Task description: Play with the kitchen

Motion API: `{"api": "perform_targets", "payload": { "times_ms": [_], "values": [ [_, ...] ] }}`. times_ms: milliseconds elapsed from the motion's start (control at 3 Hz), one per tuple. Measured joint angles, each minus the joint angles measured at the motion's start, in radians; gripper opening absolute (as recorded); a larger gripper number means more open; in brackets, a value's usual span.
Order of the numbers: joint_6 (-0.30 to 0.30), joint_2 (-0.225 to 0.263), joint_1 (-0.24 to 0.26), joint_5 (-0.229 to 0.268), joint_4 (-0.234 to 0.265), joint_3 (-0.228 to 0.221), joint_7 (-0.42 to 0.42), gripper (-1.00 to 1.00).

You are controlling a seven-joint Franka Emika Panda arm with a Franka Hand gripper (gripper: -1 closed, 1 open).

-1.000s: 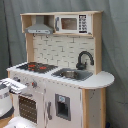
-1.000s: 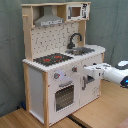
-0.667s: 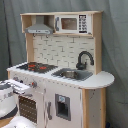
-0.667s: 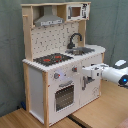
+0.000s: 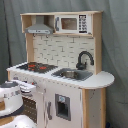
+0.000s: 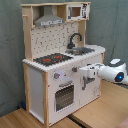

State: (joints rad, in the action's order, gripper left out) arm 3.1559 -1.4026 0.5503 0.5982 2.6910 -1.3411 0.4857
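Note:
The kitchen (image 5: 65, 95) (image 6: 40, 85) is a white and light-wood toy unit seen in both exterior views. On its top lie a black hob (image 5: 36, 66) (image 6: 52, 59) with red rings, a sink (image 5: 72, 75) (image 6: 82, 50) and a black faucet (image 5: 84, 59) (image 6: 75, 40). A grey hood (image 5: 39, 29) (image 6: 48, 20) and a small microwave (image 5: 72, 23) (image 6: 75, 11) sit above. The oven window (image 6: 64, 96) is in the front. My gripper (image 6: 80, 71) (image 5: 27, 86) is at the front panel, level with the knobs, just right of the oven in the second exterior view.
The kitchen stands on a light wooden table (image 6: 92, 116). A grey curtain (image 5: 115, 45) (image 6: 10, 50) hangs behind it. My white arm (image 6: 114, 73) reaches in from the second exterior view's right and fills the first exterior view's lower left (image 5: 10, 100).
My gripper has edged slightly closer to the kitchen's front panel. Nothing on the kitchen has moved.

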Motion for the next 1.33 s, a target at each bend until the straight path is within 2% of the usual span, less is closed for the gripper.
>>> {"api": "perform_targets", "payload": {
  "times_ms": [333, 1000, 1333],
  "values": [
    [0.070, -0.006, 0.076, 0.000, -0.035, -0.014, 0.001, 1.00],
    [0.152, -0.006, 0.226, 0.000, -0.147, -0.042, 0.003, 1.00],
    [0.207, -0.008, 0.286, -0.002, -0.195, -0.080, 0.007, 1.00]
  ]
}}
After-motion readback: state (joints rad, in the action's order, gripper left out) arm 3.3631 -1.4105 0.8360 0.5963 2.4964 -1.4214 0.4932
